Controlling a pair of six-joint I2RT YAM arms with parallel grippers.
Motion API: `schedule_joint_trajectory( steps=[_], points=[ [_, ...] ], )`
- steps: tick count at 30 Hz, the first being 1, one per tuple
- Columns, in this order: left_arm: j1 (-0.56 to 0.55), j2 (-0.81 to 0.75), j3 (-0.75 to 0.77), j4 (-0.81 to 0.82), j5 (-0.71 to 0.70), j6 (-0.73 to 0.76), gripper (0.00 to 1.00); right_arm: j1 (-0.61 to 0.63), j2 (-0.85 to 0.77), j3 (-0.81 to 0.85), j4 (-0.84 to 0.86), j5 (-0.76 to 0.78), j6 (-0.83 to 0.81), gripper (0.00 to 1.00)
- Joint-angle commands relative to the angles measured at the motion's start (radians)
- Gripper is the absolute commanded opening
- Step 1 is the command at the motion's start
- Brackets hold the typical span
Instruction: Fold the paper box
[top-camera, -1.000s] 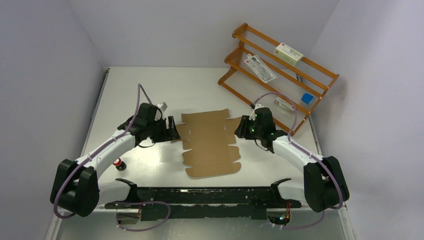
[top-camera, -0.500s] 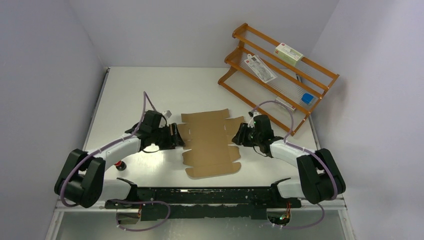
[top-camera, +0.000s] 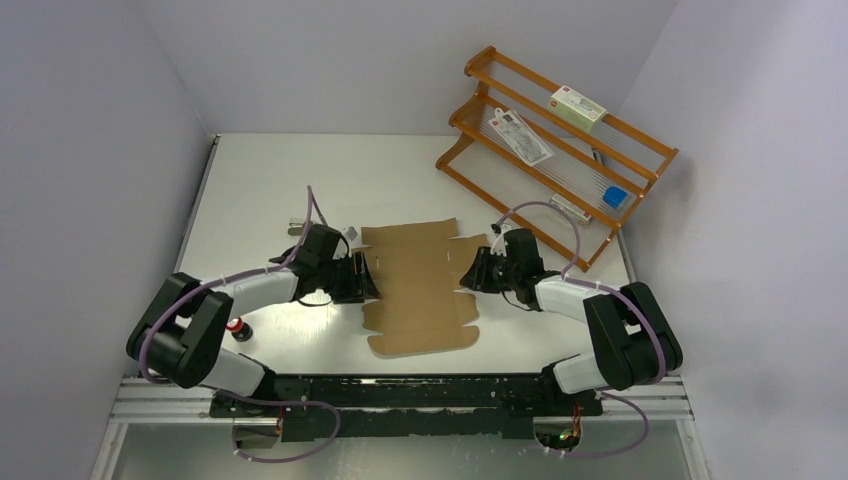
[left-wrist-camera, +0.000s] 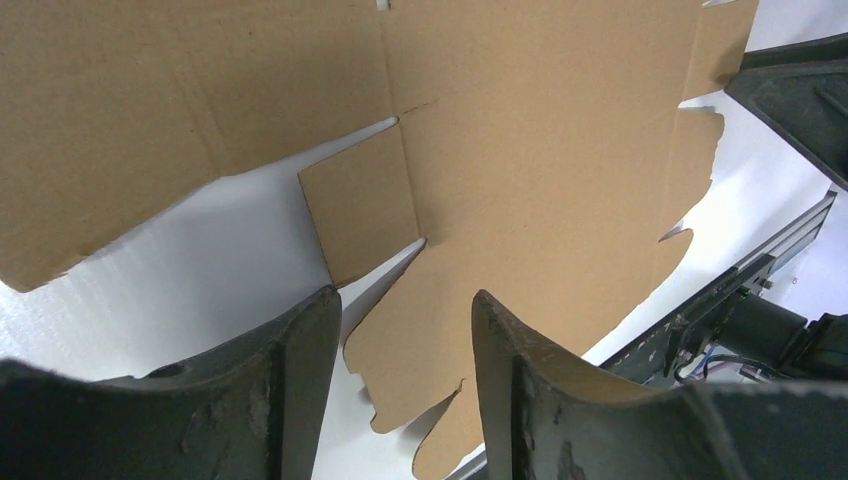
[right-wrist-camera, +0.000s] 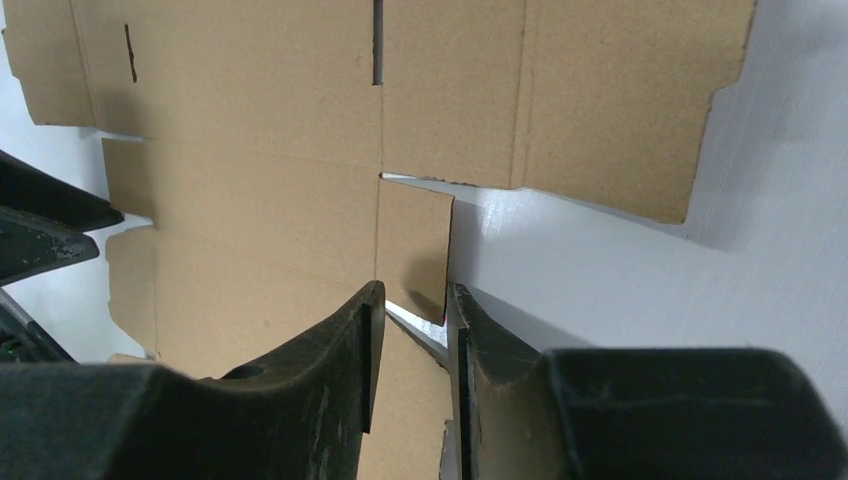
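Observation:
The paper box (top-camera: 415, 290) lies as a flat brown die-cut sheet on the white table, between the two arms. My left gripper (top-camera: 362, 280) is low at its left edge. In the left wrist view the left gripper (left-wrist-camera: 405, 300) is open, and the paper box (left-wrist-camera: 540, 150), with its square tab and scalloped flap, shows past the gap. My right gripper (top-camera: 468, 272) is at the sheet's right edge. In the right wrist view the right gripper (right-wrist-camera: 413, 295) is open by a narrow gap, with the corner of a small side tab (right-wrist-camera: 412, 240) between its fingertips.
An orange wooden rack (top-camera: 560, 130) stands at the back right and holds white packages (top-camera: 578, 105) and a blue item (top-camera: 614, 196). A small red-and-black object (top-camera: 238, 328) sits by the left arm. A black rail (top-camera: 400, 390) runs along the near edge.
Both arms have dropped lower and moved inward to the sheet's left and right edges. Both pairs of jaws have narrowed. The sheet has not visibly shifted.

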Motion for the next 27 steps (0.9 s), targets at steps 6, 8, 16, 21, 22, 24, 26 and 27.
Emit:
schedule_joint_trajectory(
  steps=[6, 8, 16, 21, 22, 24, 26, 27],
  points=[
    [-0.021, 0.026, 0.048, 0.034, -0.079, -0.018, 0.53, -0.006, -0.007, 0.017, -0.016, -0.005, -0.016, 0.29],
    [-0.021, 0.004, 0.045, 0.01, -0.126, -0.026, 0.53, -0.005, -0.004, 0.02, -0.024, -0.001, -0.023, 0.28],
    [-0.02, -0.083, 0.001, 0.002, -0.282, -0.097, 0.56, -0.005, -0.02, 0.015, -0.033, 0.032, -0.018, 0.28],
    [-0.013, -0.017, 0.019, 0.048, -0.22, -0.089, 0.52, -0.006, -0.012, 0.017, -0.026, 0.03, -0.01, 0.27],
    [-0.013, 0.003, 0.02, 0.063, -0.19, -0.089, 0.51, -0.006, -0.011, 0.016, -0.022, 0.029, -0.008, 0.27],
    [-0.013, 0.038, 0.018, 0.086, -0.158, -0.092, 0.49, -0.007, -0.012, 0.018, -0.02, 0.023, -0.006, 0.27],
    [-0.014, 0.062, 0.015, 0.114, -0.14, -0.093, 0.48, -0.005, -0.013, 0.019, -0.022, 0.021, -0.007, 0.27],
    [-0.014, 0.072, 0.013, 0.124, -0.135, -0.093, 0.48, -0.006, -0.012, 0.018, -0.022, 0.02, -0.008, 0.27]
  ],
)
